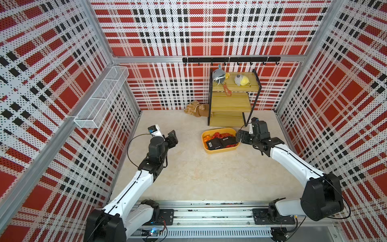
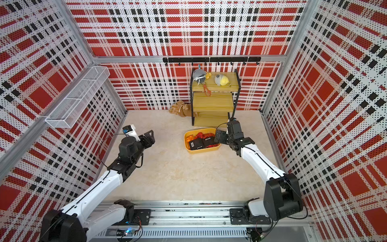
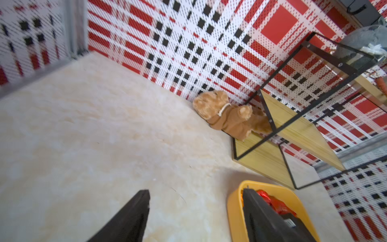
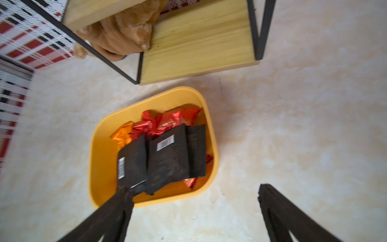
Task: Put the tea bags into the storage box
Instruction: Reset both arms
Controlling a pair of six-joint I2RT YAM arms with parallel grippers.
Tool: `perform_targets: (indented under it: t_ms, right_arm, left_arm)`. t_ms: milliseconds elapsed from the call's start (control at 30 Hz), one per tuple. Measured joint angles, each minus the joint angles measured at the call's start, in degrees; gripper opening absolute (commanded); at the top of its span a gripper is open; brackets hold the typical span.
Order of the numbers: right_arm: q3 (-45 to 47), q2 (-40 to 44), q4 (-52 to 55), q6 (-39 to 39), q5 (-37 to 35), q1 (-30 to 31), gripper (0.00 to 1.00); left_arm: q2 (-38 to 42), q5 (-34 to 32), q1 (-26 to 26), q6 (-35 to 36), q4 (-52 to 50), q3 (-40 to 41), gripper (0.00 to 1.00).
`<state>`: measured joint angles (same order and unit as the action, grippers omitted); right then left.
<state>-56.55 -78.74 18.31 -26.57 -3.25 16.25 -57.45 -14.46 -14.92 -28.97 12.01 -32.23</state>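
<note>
The yellow storage box (image 1: pixel 217 151) (image 2: pixel 201 151) sits on the floor in front of the shelf. The tea bags lie in it: black sachets (image 4: pixel 169 155) with barcode labels on top, red foil packets (image 4: pixel 167 119) behind them, an orange one (image 4: pixel 123 134) at the side. My right gripper (image 4: pixel 193 188) (image 1: pixel 239 137) hangs open at the box's right end. Nothing is between its fingers, and one fingertip (image 4: pixel 123 194) is over the rim by a black sachet's corner. My left gripper (image 3: pixel 195 190) (image 1: pixel 172 136) is open and empty, left of the box, which shows behind one finger (image 3: pixel 234 209).
A wooden shelf with a black frame (image 1: pixel 230 104) stands just behind the box, with a grey plush (image 1: pixel 218 75) and a yellow plush (image 1: pixel 240 79) on top. A brown plush bear (image 1: pixel 196 109) lies by the back wall. A white wire basket (image 1: pixel 100 98) hangs on the left wall.
</note>
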Motion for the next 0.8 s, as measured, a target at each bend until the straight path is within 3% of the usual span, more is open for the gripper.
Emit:
perform_targets:
  t_ms: [167,367,633,800]
  right_arm:
    - [9.4,6.3,-9.4,5.6,-8.6,-1.0,1.0]
    - [23.8,14.1,-24.4,8.9,-16.4,-3.9,1.0]
    - [35.5,14.8,-39.3,8.8,-21.5,-6.5,1.0]
    - [37.5,12.6,-50.6,12.3,-23.5,-6.7,1.0]
  left_arm:
    - [0.9,-8.2,0.0,9.3,12.8,8.9,0.77]
    - [-6.3,-13.9,0.3,20.5,26.3,11.6,0.76]
    - [-13.8,-11.0,7.4,27.5,54.5,28.6,0.75]
    - [-23.2,-6.9,10.6,27.8,68.4,30.6,0.72]
